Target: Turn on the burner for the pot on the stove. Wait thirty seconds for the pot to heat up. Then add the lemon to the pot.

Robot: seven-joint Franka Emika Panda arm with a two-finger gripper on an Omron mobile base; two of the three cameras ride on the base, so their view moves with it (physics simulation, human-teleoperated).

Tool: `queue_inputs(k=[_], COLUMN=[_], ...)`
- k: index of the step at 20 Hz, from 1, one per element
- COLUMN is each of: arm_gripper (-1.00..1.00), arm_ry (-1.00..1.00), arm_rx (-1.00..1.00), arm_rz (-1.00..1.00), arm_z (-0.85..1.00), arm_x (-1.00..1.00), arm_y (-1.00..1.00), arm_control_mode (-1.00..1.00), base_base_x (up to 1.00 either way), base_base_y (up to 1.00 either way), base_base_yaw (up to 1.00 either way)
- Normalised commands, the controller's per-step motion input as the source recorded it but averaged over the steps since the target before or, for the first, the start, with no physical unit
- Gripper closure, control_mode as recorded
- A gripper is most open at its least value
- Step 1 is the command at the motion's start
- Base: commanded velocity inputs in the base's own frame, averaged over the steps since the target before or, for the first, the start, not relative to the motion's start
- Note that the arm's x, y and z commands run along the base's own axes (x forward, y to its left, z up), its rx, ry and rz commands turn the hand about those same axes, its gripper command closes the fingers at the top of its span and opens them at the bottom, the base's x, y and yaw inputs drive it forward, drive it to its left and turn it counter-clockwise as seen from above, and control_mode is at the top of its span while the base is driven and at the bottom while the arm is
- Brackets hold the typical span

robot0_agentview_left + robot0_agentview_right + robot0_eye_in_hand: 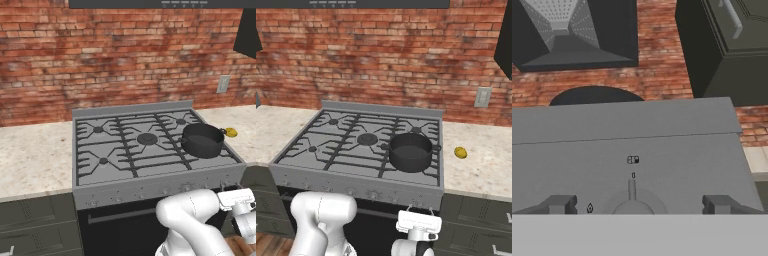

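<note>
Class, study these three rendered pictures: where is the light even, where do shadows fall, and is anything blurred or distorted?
Left base view: flat, even light, soft brick texture, faint shadow under the pot. Right base view: same even light; the lemon casts a small shadow on the counter. Hand view: the stove front looms large and plain, sharp, without glare.

We see our arm (192, 217) as a glossy white shell of rounded, bulging segments, with darker grey showing at the joints. At about four o'clock in the left base view, a flat white wrist block (236, 197) carries thin dark edging. In the hand view, our gripper (639, 205) shows two small, blocky dark grey fingertips (560, 204)
</note>
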Motion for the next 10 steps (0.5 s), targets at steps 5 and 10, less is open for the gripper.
queue_inputs(k=[5,10], arm_gripper=[-1.0,-1.0], arm_ry=[0.0,0.0], arm_rx=[0.0,0.0], arm_rz=[0.0,0.0], arm_z=[0.0,0.0], arm_x=[0.0,0.0], arm_y=[0.01,0.18], arm_control_mode=[-1.0,-1.0], base_base_x=[0.0,0.0], base_base_y=[0.0,0.0], base_base_yaw=[0.0,0.0])
